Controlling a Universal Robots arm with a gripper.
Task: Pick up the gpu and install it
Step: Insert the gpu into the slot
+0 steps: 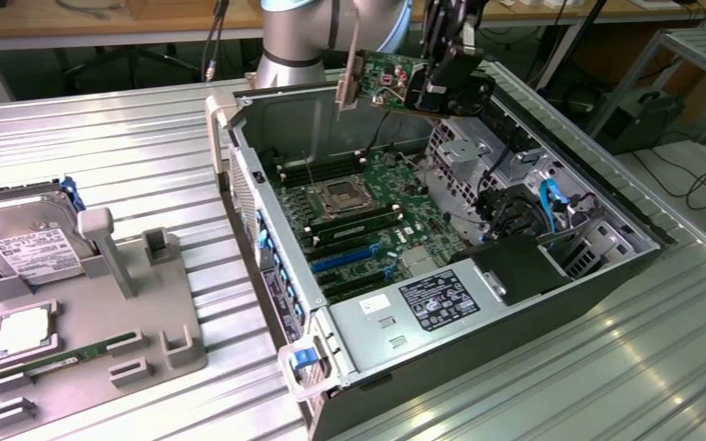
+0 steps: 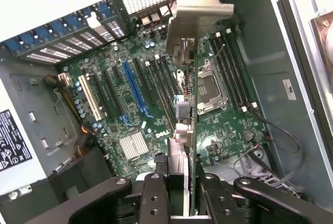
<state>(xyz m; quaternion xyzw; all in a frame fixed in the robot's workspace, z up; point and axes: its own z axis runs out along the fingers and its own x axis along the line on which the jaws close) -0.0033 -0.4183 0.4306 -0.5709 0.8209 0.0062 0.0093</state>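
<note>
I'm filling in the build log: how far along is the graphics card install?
Done: the graphics card is picked up, clamped in the gripper. In hand: it hangs over the open computer case, above the motherboard. Left: seating it; the expansion slots are all bare.

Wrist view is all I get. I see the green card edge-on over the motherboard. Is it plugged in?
Observer: No. The gpu hangs high over the far end of the open computer case, clamped in the gripper, not in any slot.
Operator: Which way does its shiny metal end point?
Observer: The silver bracket faces the exterior view's left.
Operator: Is anything lying outside the computer?
Observer: Yes. A grey tray on the exterior view's left holds a hard drive and a memory stick.
</note>
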